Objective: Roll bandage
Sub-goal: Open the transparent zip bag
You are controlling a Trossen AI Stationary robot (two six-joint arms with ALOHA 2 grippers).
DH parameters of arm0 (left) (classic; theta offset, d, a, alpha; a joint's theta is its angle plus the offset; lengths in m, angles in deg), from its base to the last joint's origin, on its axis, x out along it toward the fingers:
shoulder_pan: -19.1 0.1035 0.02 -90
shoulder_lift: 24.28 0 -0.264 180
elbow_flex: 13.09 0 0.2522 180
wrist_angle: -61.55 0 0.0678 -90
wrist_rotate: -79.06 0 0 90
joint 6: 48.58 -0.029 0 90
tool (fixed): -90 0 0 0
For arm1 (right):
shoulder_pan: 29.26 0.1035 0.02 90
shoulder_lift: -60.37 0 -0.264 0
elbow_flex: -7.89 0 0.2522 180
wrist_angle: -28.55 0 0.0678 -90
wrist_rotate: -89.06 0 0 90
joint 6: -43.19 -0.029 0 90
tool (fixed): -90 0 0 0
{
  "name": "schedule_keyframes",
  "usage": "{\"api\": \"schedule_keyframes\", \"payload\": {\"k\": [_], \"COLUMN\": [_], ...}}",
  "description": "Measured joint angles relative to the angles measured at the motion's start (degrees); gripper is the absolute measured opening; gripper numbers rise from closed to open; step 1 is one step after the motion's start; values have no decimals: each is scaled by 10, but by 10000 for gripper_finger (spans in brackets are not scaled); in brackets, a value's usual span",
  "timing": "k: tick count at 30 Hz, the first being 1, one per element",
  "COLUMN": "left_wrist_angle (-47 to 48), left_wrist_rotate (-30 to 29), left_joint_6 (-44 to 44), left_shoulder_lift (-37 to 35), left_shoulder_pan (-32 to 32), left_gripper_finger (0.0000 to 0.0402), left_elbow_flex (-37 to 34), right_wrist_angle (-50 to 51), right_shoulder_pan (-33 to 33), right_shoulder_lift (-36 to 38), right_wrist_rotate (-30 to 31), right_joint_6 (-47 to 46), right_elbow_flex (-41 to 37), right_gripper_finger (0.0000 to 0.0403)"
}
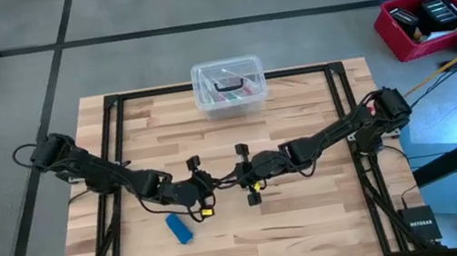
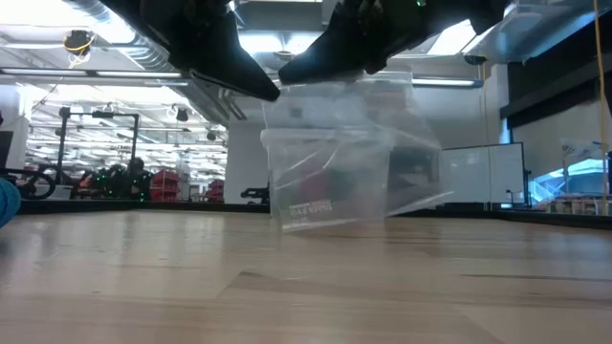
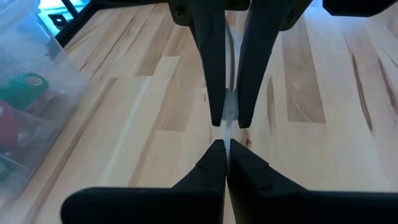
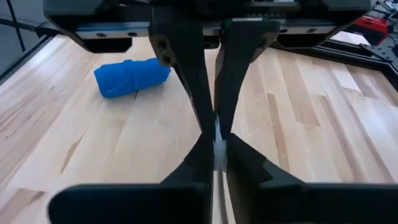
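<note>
The bandage (image 1: 179,229) is a compact blue roll lying on its side on the wooden table, near the front left; it also shows in the right wrist view (image 4: 132,77). No gripper touches it. My left gripper (image 3: 225,155) and my right gripper (image 4: 216,152) meet tip to tip above the table's middle (image 1: 230,181). Both are shut on a small clear plastic bag (image 2: 382,143) that hangs between and below them. My left gripper pinches a thin clear edge of the plastic bag (image 3: 230,121) between its two fingers, coming from the table's left and slanting down. The bag hangs below, clear of the table. My right gripper pinches the same clear edge (image 4: 217,134) between its two fingers, coming from the table's right and slanting down, right against the left fingertips. The bag hangs below the fingers.
A clear lidded box (image 1: 229,86) with coloured rolls inside stands at the table's far edge, middle. Black frame rails (image 1: 116,146) run along the table's left and right sides. Bare wood (image 1: 316,215) lies at the front right.
</note>
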Motion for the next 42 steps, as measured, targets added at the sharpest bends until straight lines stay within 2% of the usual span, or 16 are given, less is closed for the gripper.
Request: {"api": "schedule_keyframes", "payload": {"k": [3,9,19,23,32,36,42], "left_wrist_angle": [-4,6,0,2,-4,-4,-3], "left_wrist_rotate": [0,0,0,0,0,0,0], "left_joint_6": [0,3,6,7,7,10,11], "left_shoulder_lift": [0,0,0,0,0,0,0], "left_shoulder_pan": [-2,-5,-4,-5,-4,-4,-4], "left_gripper_finger": [0,0,0,0,0,0,0], "left_elbow_flex": [0,0,0,0,0,0,0], "right_wrist_angle": [27,83,136,121,119,118,108], "right_shoulder_pan": [0,0,0,0,0,0,0], "right_shoulder_lift": [11,38,61,61,59,39,24], "right_wrist_rotate": [10,20,16,3,-4,4,3], "right_joint_6": [0,-1,-2,-24,-32,-20,-4], "right_elbow_flex": [0,-1,-1,0,23,23,23], "right_gripper_finger": [27,58,4,30,140,147,121]}}
